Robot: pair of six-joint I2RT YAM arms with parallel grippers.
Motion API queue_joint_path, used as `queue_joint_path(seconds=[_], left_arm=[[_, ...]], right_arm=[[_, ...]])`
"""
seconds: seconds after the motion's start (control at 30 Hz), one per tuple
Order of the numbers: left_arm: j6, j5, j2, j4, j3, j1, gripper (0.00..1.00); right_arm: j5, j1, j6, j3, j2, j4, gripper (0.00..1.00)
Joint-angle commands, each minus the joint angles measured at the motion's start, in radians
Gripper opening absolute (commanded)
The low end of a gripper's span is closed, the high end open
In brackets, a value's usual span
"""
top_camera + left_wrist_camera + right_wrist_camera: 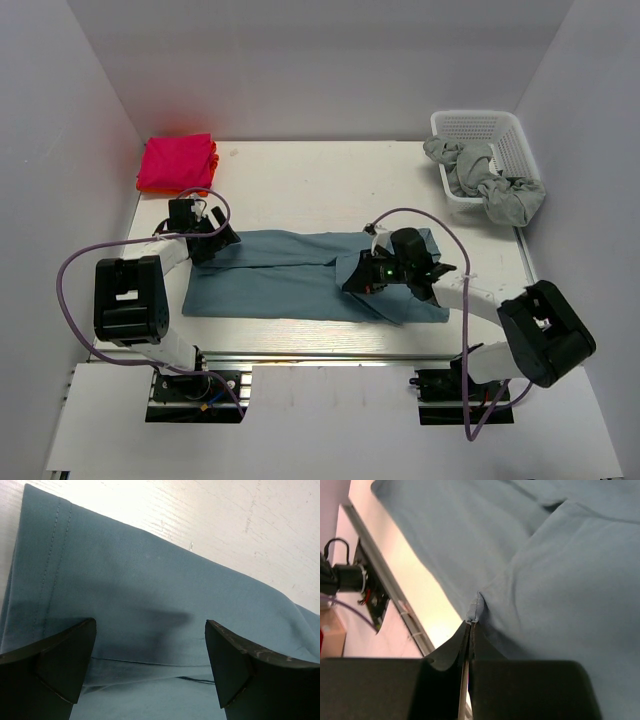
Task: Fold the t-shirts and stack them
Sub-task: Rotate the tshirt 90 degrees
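A teal-blue t-shirt [280, 275] lies folded into a long strip across the middle of the table. My right gripper [471, 625] is shut on a hemmed edge of this shirt [560, 580] and holds that part lifted and folded back over the shirt's right end [385, 270]. My left gripper [150, 650] is open, its fingers [70, 655] straddling the teal cloth [140, 580] at the shirt's far left corner [210, 240]. A folded bright pink t-shirt [177, 163] lies at the back left. Grey shirts [490, 180] hang out of the basket.
A white lattice basket [490, 130] stands at the back right with grey cloth spilling over its front rim. The aluminium rail [300, 355] runs along the table's near edge. White walls close in the left, back and right sides.
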Motion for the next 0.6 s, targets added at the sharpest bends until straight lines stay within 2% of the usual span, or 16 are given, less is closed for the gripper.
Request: queue_joint_path(seconds=[0.0,0.1,0.2,0.23,0.3,0.33,0.4,0.57], left_arm=[[0.014,-0.021,-0.042,-0.048,-0.021,0.005,1.0],[0.023,-0.021,-0.051,-0.048,-0.03,0.005,1.0],[0.032,-0.03,-0.061,-0.068,-0.03,0.005,1.0],[0.032,-0.03,-0.062,-0.068,-0.03,0.005,1.0],[0.032,-0.03,-0.062,-0.078,-0.03,0.005,1.0],[0.032,-0.04,-0.062,-0.079,-0.021,0.005,1.0],[0.032,-0.041,-0.062,-0.079,-0.021,0.005,1.0],[0.041,-0.041,-0.062,-0.091,0.01,0.005,1.0]], right_arm=[[-0.06,0.048,0.049,0.021,0.058,0.076,0.0],[-0.064,0.077,0.043,0.023,0.062,0.064,0.02],[-0.054,0.109,0.008,0.032,0.051,-0.049,0.19],[-0.066,0.128,-0.012,0.035,0.045,-0.065,0.33],[-0.077,0.137,-0.046,0.052,0.046,-0.143,0.5],[-0.084,0.143,-0.052,0.069,0.043,-0.165,0.89],[-0.072,0.157,-0.089,0.096,0.045,-0.232,0.9],[-0.017,0.154,-0.112,0.144,-0.004,-0.239,0.9]])
